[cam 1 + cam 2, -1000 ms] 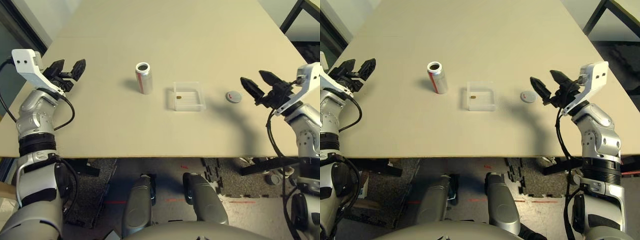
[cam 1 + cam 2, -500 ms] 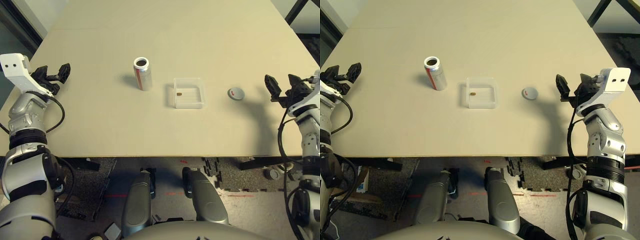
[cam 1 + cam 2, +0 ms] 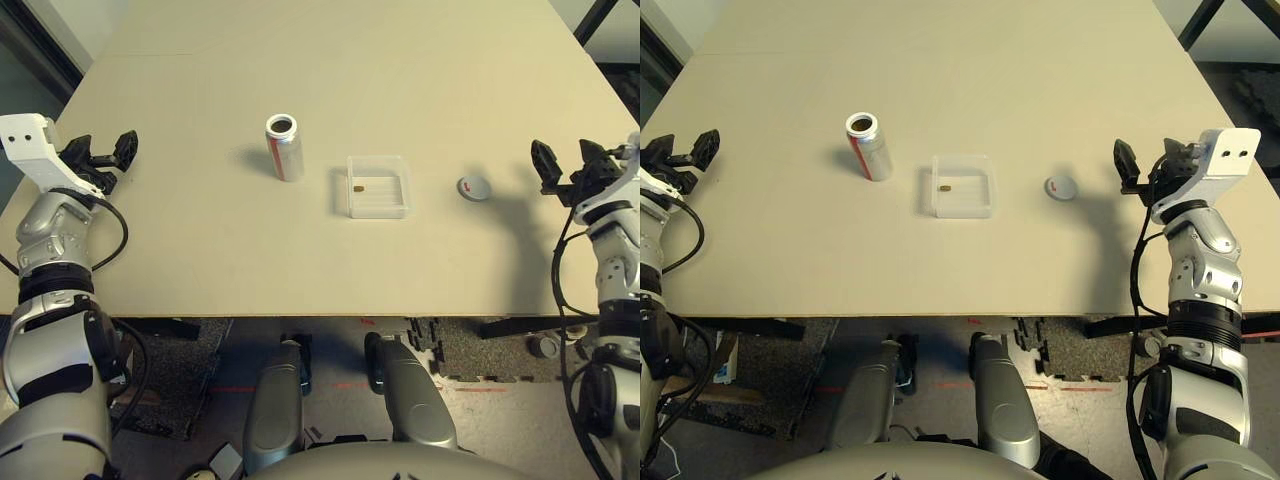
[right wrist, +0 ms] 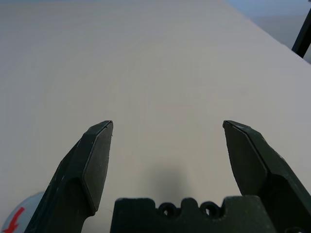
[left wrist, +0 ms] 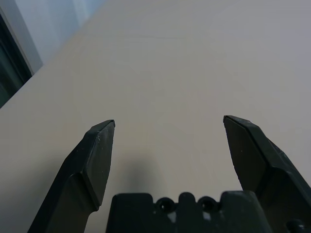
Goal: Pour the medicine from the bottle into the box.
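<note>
Standing bottle: one small silver-grey metal cylinder with a red mark on its side (image 3: 284,147) rests upright on the pale beige bench (image 3: 330,60), long axis vertical, dark round mouth facing up.
Bottle's place: left of the bench's middle, near the tray but apart from it.
Box: one shallow square tray of clear plastic with low walls (image 3: 379,186) lies flat just right of the bottle, open side up, its edges roughly square to the bench's front edge.
Medicine: one tiny yellowish-brown pill (image 3: 358,186) lies inside the box near its left wall; too small to tell which way its long axis runs.
Cap: one flat grey round cap with a red mark (image 3: 472,187) lies flat on the bench to the right of the box, apart from it.
Left claw: the left claw (image 3: 100,153) hangs over the bench's left edge, well apart from the bottle; its two black fingers (image 5: 92,165) stand spread wide with nothing between them, bare bench beyond.
Right claw: the right claw (image 3: 1148,164) hangs near the bench's right edge, right of the cap and not touching it; its two black fingers (image 4: 90,167) are likewise spread and empty, and the cap (image 4: 14,221) shows beside one finger in the wrist view.
Count: one bottle, one box, one pill, one cap, two claws.
</note>
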Available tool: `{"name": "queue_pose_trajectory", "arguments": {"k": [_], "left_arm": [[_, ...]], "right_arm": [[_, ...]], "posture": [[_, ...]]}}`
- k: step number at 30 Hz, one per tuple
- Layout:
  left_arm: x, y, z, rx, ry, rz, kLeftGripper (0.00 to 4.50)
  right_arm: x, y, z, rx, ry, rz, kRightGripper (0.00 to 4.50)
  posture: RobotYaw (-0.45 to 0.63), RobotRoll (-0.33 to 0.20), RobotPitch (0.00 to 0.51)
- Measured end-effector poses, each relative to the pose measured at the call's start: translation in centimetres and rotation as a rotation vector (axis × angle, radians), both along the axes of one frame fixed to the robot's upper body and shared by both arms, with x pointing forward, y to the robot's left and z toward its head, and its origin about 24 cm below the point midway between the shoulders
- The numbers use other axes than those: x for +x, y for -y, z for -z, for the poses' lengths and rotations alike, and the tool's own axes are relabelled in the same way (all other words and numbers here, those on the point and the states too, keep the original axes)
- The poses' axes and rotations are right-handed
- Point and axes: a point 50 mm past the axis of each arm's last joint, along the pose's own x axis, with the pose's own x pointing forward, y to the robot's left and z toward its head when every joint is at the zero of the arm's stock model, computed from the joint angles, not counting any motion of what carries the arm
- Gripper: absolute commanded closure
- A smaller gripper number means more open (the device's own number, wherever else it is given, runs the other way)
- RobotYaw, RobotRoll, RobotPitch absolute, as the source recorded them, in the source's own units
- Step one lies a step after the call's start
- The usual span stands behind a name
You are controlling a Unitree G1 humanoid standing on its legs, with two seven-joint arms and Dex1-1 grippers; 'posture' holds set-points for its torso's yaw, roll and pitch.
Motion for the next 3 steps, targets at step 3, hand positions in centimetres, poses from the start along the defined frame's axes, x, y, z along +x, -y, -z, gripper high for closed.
{"name": "queue_pose_trajectory", "arguments": {"k": [3], "left_arm": [[-0.07,-0.04,0.04,0.004,0.003,-0.002,0.02]], "right_arm": [[0.36,-0.20,-0.21,-0.001,0.010,-0.011,0.00]], "posture": [[-0.02,0.000,0.232]]}}
